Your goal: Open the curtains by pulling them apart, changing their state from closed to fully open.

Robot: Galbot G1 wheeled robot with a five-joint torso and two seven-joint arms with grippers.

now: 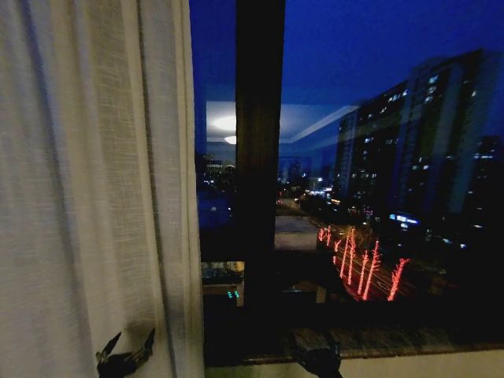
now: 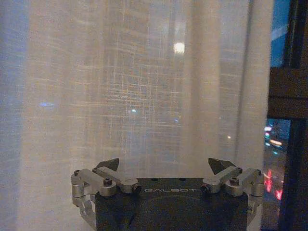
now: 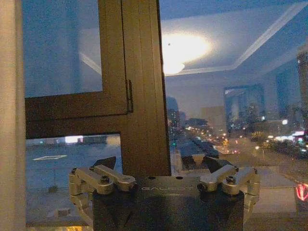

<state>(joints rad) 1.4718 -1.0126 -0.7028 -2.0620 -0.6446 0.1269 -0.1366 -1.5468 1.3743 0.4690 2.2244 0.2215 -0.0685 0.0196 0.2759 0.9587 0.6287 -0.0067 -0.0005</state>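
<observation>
Nearest to us, our left gripper [image 2: 163, 169] stands with its fingers spread wide and nothing between them, just in front of the curtain [image 2: 144, 96]. In the head view the same gripper [image 1: 124, 354] sits low in front of the curtain, well left of its inner edge, fingertips pointing up toward the cloth; we cannot tell whether they touch it. Our right gripper [image 3: 163, 166] is also spread wide and holding nothing, facing the window frame [image 3: 139, 96] and bare glass, low near the sill [image 1: 394, 340].

The curtain fills the left part of the head view, hanging from above the picture down past its lower edge, so its long axis runs straight up and down, with the pleats running the same way. Its free inner edge [image 1: 191, 197] lies beside the dark frame post [image 1: 260, 157]. To the right of that post the glass is uncovered, showing the night city [image 1: 394, 197]. A pale strip at the edge of the right wrist view [image 3: 9, 115] looks like the same cloth.

We judge the fabric light, thin and limp. It is loosely woven, and lights glow through it. It should bunch easily and slide sideways with little pull, but could slip from a shallow pinch. The best hold seems to be a gathered pleat near the inner edge.
</observation>
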